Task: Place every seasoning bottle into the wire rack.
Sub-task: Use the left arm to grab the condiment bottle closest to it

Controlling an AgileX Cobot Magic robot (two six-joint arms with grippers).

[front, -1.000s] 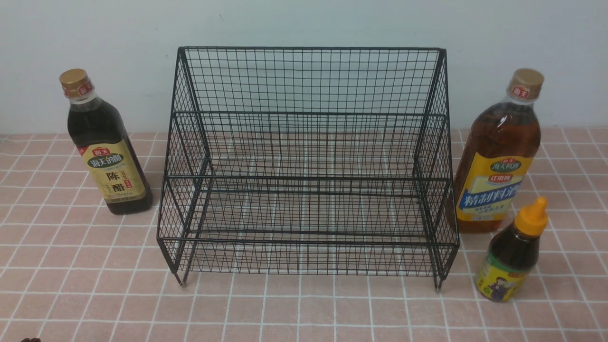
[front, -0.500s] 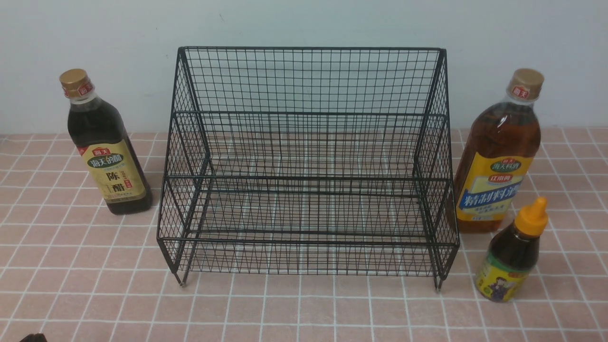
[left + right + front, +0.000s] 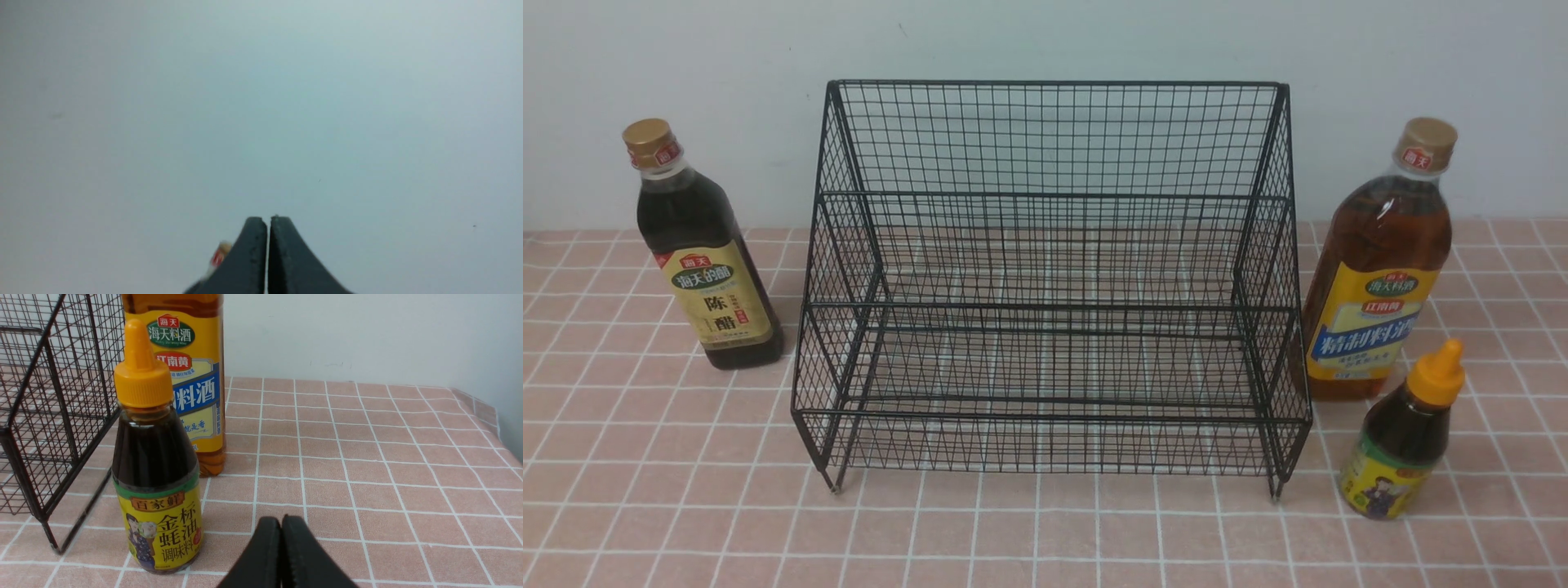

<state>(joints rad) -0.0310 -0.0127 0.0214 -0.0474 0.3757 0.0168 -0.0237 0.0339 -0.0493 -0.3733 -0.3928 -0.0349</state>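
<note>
Here, the black wire rack (image 3: 1054, 139) stands in the middle of the pink tiled tabletop (image 3: 686, 490), its tall mesh back towards the pale wall (image 3: 1045, 33) and its stepped tiers dropping towards the robot. All three bottles stand upright on the tabletop, outside the rack.

The vinegar bottle (image 3: 707, 269), dark with a gold cap and a beige label, is on the robot's left of the rack; it is near the rack's sloping left side but apart from it. The amber bottle (image 3: 1380, 278), taller and with a yellow and blue label, is on the right, just beside the rack's right side; whether it touches the mesh I cannot tell. The small bottle (image 3: 1401, 453), dark with an orange nozzle cap and a yellow-green label, stands in front of the amber bottle and nearer the robot; it is close to the rack's right front leg with a gap of bare tile between them.

The left gripper (image 3: 267, 228) points at the plain wall; its jaws are pressed together with nothing between them, and a blurred fleck of red and gold shows beside one jaw, too small to tell what it is. The right gripper (image 3: 281, 524) sits low over the tiles; its jaws are likewise pressed together and pinch nothing; the small bottle stands close ahead of them and a little to one side, not touching.
</note>
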